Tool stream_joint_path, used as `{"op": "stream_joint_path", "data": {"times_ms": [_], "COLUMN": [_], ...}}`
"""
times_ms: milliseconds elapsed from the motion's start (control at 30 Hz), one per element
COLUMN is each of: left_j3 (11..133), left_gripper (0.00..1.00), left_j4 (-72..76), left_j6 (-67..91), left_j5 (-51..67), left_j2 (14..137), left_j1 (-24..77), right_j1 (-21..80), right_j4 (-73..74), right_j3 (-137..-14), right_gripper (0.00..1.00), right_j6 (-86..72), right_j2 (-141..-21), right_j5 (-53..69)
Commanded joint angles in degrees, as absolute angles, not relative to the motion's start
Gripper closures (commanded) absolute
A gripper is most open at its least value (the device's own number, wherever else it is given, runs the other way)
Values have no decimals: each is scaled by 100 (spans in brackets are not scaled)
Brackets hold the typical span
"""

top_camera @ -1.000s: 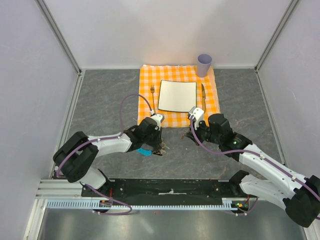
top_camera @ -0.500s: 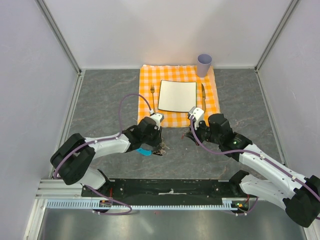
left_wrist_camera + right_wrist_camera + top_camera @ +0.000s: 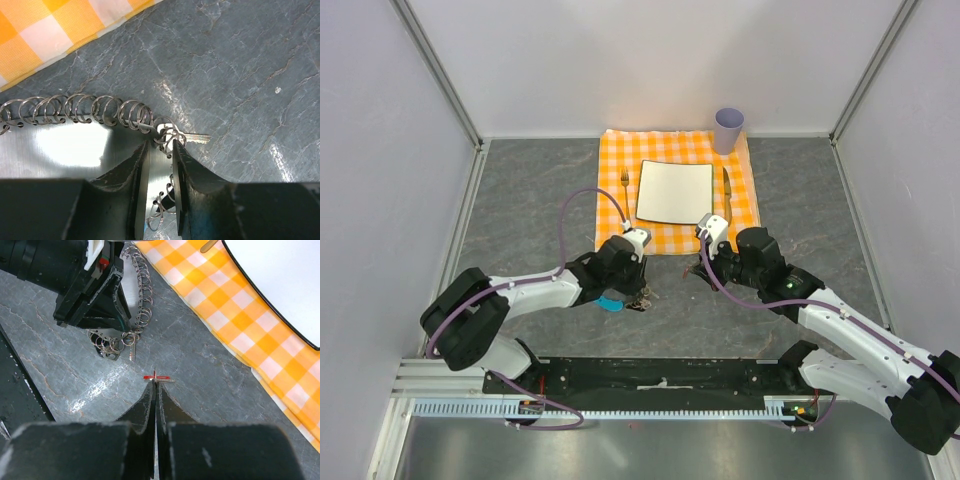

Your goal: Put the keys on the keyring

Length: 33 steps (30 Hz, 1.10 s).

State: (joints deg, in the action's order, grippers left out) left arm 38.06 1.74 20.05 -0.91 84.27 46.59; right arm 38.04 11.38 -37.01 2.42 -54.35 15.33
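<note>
Red-headed key [image 3: 150,377] is seen pinched crosswise at the very tips of the right gripper [image 3: 155,386], whose jaws are pressed fully together on it. It is held well above the grey stone-patterned table [image 3: 520,200], near the front edge of the orange checked cloth [image 3: 620,150].

A short stretch of bare table separates the red-headed key from the keyring [image 3: 75,110], so the two are near but not touching. The keyring is a flat metal plate with silvery loops threaded along its edge. One end is bunched into a cluster of small rings, from which a plain silver key [image 3: 194,137] sticks out flat on the table.

That cluster lies at the tips of the left gripper [image 3: 160,150]. Its jaws are set only a narrow way apart, and more loops can be seen in the gap behind the tips. A curved blue tab [image 3: 609,303] is seen just beside this gripper in the overhead view.

Farther back, a white square plate [image 3: 674,192] is set on the cloth, with a fork [image 3: 624,190] on its left, a knife [image 3: 728,185] on its right and a lilac cup [image 3: 729,128] at the far right corner.
</note>
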Motion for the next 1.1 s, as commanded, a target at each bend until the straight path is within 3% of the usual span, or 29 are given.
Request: {"op": "stream_joint_path", "data": {"times_ms": [0, 1067], "left_j3": [3806, 3955], "left_gripper": [68, 68], "left_j4": [176, 369], "left_j6": [1819, 1705], "left_j5": [-18, -790], "left_j2": [8464, 8640], "left_j1": [4729, 4896], "right_j1": [3814, 3823], "right_j4": [984, 967], "right_j3": [-3744, -3735], "right_gripper": [100, 100], "right_j6": [299, 281], "right_j2": [-5388, -5388], "right_j5": [1503, 1529]}}
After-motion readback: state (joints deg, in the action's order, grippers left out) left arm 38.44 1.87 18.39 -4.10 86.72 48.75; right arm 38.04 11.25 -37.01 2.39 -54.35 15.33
